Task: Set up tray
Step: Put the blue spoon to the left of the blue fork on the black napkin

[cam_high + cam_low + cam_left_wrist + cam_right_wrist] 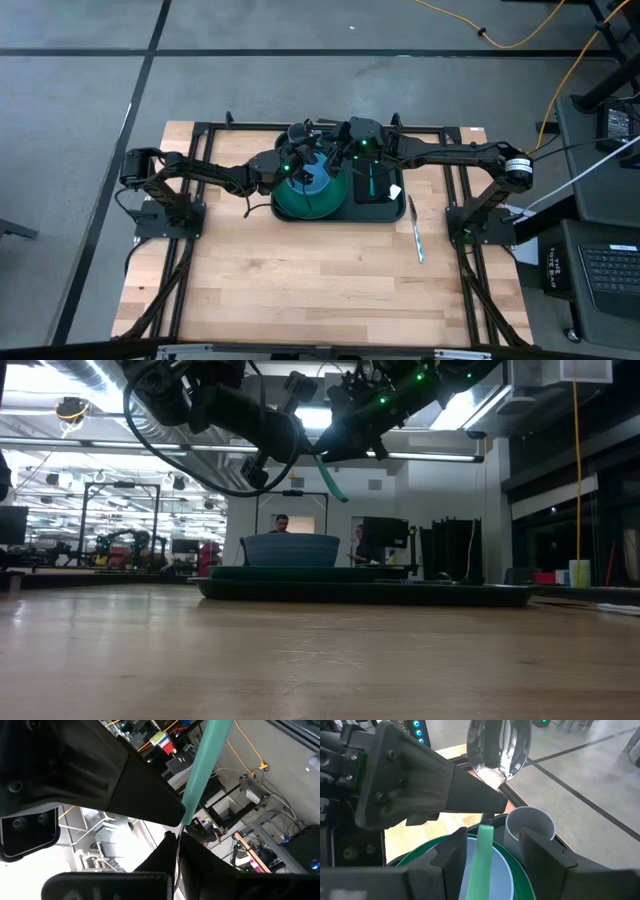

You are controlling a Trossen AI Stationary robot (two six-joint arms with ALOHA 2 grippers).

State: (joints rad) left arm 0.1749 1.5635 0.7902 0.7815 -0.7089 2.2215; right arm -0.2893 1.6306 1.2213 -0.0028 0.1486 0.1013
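Note:
A spoon with a teal handle [485,852] and a shiny metal bowl [497,745] hangs in the air over the round green plate [295,208]. A blue bowl [290,550] sits on the plate, and the plate rests on the dark green tray [390,212]. My left gripper [305,165] is shut on the spoon. My right gripper [492,855] faces it, open, with one finger on either side of the handle's free end and not touching it. My left gripper pinches the spoon between its two fingers where the teal handle meets the metal neck [184,817]. The fingers come in level from the table's left and lie across the spoon. The spoon is lifted clear, and its handle [330,480] slants down toward the bowl.
A grey cup [530,825] stands beside the plate. A black napkin [372,188] lies on the tray's right part. A metal knife [415,235] lies on the wooden table right of the tray. The near half of the table is bare wood. A person [282,523] shows far behind.

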